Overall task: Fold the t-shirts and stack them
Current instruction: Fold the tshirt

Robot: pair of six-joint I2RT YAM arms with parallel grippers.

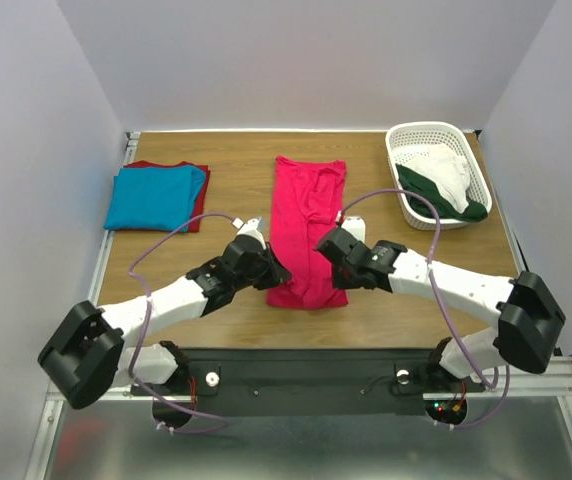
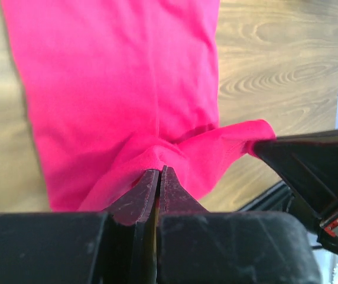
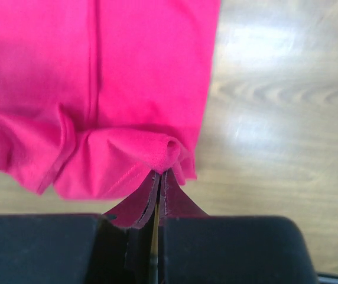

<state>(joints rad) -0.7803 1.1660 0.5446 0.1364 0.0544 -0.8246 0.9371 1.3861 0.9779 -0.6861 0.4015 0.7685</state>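
Observation:
A crimson-pink t-shirt [image 1: 306,215] lies as a long narrow strip in the middle of the table. My left gripper [image 1: 278,272] is shut on its near left corner [image 2: 157,157]. My right gripper [image 1: 323,268] is shut on its near right corner [image 3: 157,151]. Both near corners are lifted and bunched. A turquoise-blue t-shirt [image 1: 151,197] lies folded on a dark red t-shirt [image 1: 198,205] at the far left.
A white lattice basket [image 1: 436,175] at the far right holds white and dark green cloth. Bare wooden table [image 1: 416,245] lies to the right of the pink shirt. The right gripper's black body [image 2: 311,171] shows in the left wrist view.

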